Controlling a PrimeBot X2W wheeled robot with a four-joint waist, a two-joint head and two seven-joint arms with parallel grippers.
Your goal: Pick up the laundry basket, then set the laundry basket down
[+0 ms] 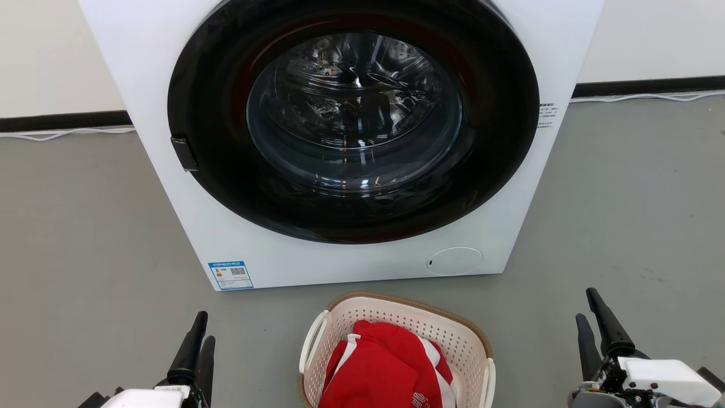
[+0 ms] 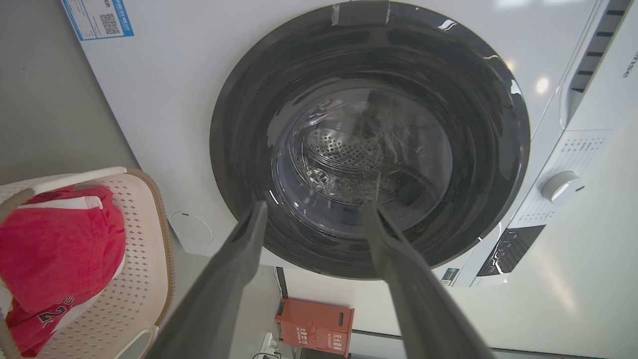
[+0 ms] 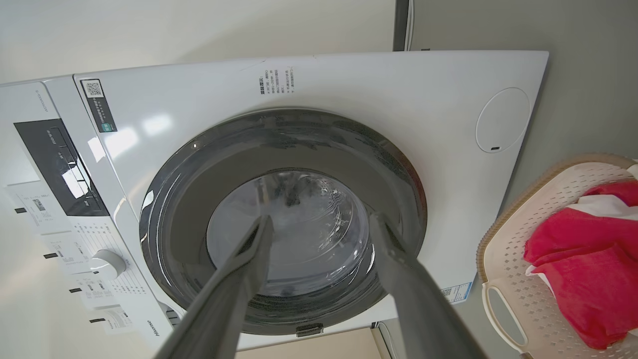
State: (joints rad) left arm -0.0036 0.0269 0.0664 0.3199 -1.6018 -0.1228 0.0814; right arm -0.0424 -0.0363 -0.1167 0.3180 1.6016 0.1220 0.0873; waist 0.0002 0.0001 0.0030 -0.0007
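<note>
The laundry basket (image 1: pixel 403 317) is cream with perforated walls, a brown rim and white side handles. It stands on the grey floor just in front of the washing machine, bottom centre of the head view, and holds a red and white garment (image 1: pixel 379 368). My left gripper (image 1: pixel 205 328) is at the lower left, open and empty, well clear of the basket. My right gripper (image 1: pixel 586 306) is at the lower right, also open and empty. The left wrist view has the basket (image 2: pixel 144 239) beside the left gripper (image 2: pixel 315 207). The right wrist view has the basket (image 3: pixel 513 269) beside the right gripper (image 3: pixel 320 218).
A large white washing machine (image 1: pixel 238 226) with a round dark glass door (image 1: pixel 351 119), which is shut, stands close behind the basket. Grey floor lies on both sides of it. A white cable (image 1: pixel 62 135) runs along the wall's dark skirting. A red box (image 2: pixel 314 324) sits beyond the machine.
</note>
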